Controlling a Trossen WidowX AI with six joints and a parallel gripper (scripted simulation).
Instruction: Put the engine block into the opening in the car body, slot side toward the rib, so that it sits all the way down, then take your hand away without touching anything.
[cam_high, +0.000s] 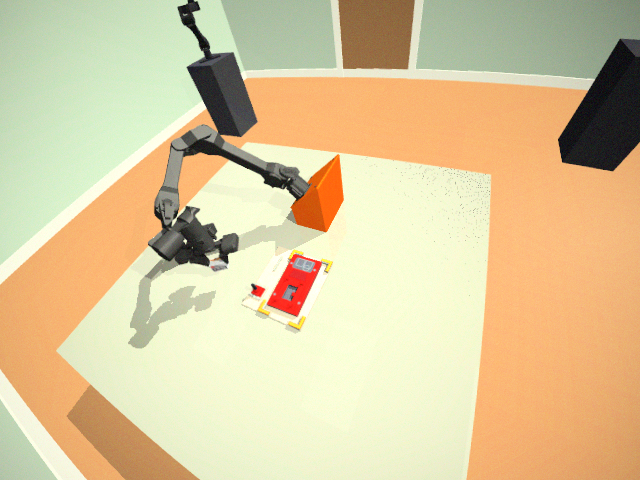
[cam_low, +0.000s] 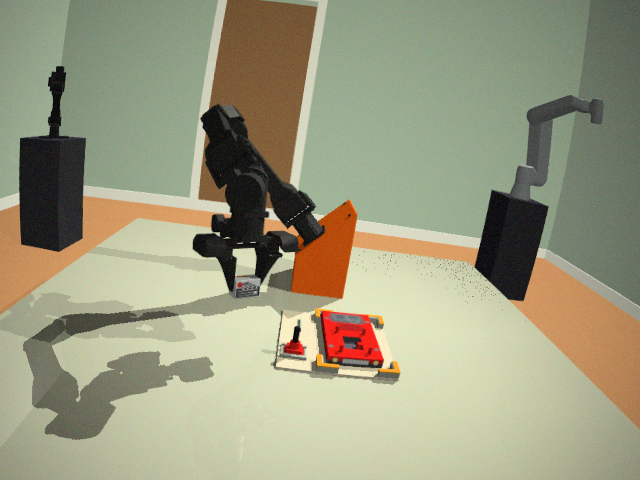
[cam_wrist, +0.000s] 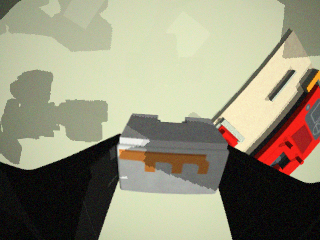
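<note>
My gripper (cam_high: 218, 262) (cam_low: 246, 285) (cam_wrist: 170, 144) is shut on the grey engine block (cam_high: 219, 266) (cam_low: 247, 288) (cam_wrist: 170, 185) and holds it above the pale mat, left of the car body. In the wrist view, orange marks show on the block's near face and a notch on its far upper edge. The red car body (cam_high: 306, 284) (cam_low: 372, 347) (cam_wrist: 292, 127) lies flat on a cream board. Its dark opening (cam_high: 290, 292) (cam_low: 353, 342) (cam_wrist: 282, 159) has no block in it. A grey shape shows inside the opening; I cannot tell the rib clearly.
The cream board (cam_high: 268, 273) (cam_low: 305, 317) (cam_wrist: 260, 95) has yellow corner brackets around the car. A red lever with a black handle (cam_high: 256, 290) (cam_low: 294, 348) stands on its left part. An orange wedge stand (cam_high: 321, 204) (cam_low: 325, 263) carries the arm's base, behind the board.
</note>
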